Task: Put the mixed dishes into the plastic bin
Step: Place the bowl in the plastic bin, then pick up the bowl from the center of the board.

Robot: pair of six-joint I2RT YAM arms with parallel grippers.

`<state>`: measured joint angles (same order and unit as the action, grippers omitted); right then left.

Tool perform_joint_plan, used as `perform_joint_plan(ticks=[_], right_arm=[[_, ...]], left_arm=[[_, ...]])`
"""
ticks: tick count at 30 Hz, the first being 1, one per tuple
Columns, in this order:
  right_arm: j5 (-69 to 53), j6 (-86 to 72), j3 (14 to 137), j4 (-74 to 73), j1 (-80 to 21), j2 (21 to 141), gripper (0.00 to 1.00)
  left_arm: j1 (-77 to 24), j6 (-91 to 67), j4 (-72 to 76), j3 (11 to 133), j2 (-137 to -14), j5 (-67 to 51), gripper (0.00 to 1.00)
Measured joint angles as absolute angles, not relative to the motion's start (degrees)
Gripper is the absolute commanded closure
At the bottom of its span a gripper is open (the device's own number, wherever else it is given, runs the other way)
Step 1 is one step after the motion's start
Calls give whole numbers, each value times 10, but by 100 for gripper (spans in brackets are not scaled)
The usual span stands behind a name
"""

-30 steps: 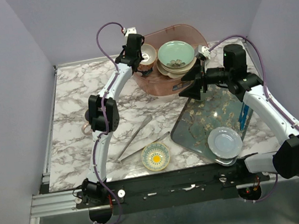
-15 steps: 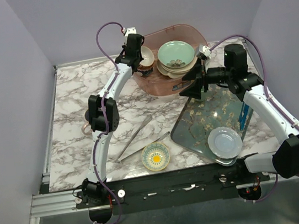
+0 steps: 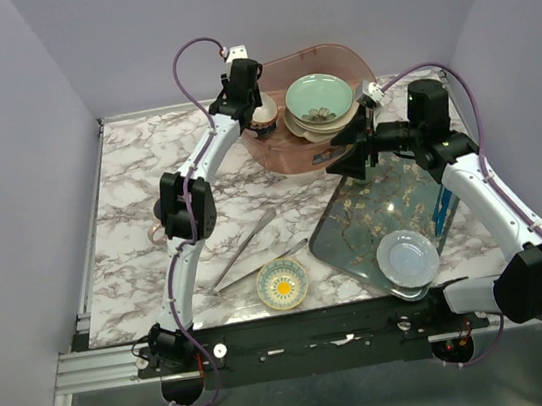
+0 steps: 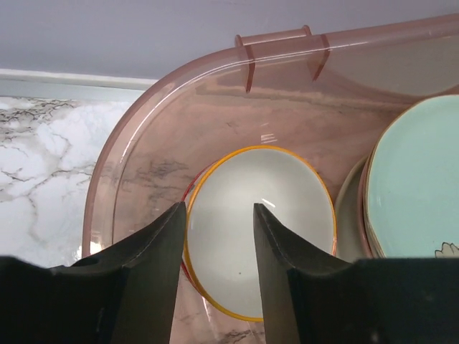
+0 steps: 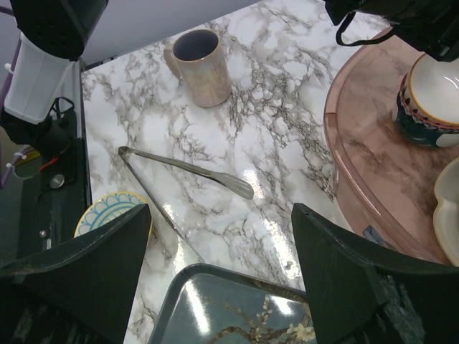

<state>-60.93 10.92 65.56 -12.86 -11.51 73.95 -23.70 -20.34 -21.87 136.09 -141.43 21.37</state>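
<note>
The translucent pink plastic bin [image 3: 290, 155] stands at the back middle of the table. In it are a mint-green plate [image 3: 319, 97] on a cream stack and a small red patterned bowl [image 4: 262, 222] with a yellow rim. My left gripper [image 4: 219, 215] is open just above this bowl, one finger over its left rim and one over its white inside. My right gripper [image 5: 221, 215] is open and empty above the tray's far corner. A navy-and-yellow bowl [image 3: 282, 282], a pale plate [image 3: 407, 257] and the lilac mug [image 5: 201, 64] lie outside the bin.
The floral tray [image 3: 373, 209] lies at the right front and bears the pale plate. Long metal tongs [image 3: 253, 251] lie on the marble between the tray and the left arm. The mug stands at the left, mostly hidden by the left arm in the top view.
The small red bowl now sits lower in the bin, under my left gripper, and less of it shows in the top view. The right arm has not moved.
</note>
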Motion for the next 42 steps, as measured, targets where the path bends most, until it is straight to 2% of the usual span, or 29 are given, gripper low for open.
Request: perform_joint_plan(ticks=[9, 14, 24, 25, 30, 37, 42], right_arm=[[-610, 109, 655, -129, -115, 739, 13], [-612, 110, 655, -129, -114, 739, 13], [-660, 141, 647, -130, -113, 739, 0], [-669, 149, 644, -130, -113, 739, 0], [-688, 199, 630, -149, -133, 740, 0], [-660, 292, 624, -214, -224, 751, 0], [-581, 341, 581, -255, -334, 757, 0]], left_arm=[[-234, -206, -229, 1355, -1353, 211, 15], [-233, -211, -223, 1305, -1265, 181, 7], [-232, -213, -188, 1158, -1068, 57, 4], [-232, -213, -187, 1138, -1046, 43, 1], [-232, -213, -162, 1015, -926, 9, 1], [-231, -200, -128, 792, -702, -22, 1], [-229, -170, -121, 627, -576, -13, 1]])
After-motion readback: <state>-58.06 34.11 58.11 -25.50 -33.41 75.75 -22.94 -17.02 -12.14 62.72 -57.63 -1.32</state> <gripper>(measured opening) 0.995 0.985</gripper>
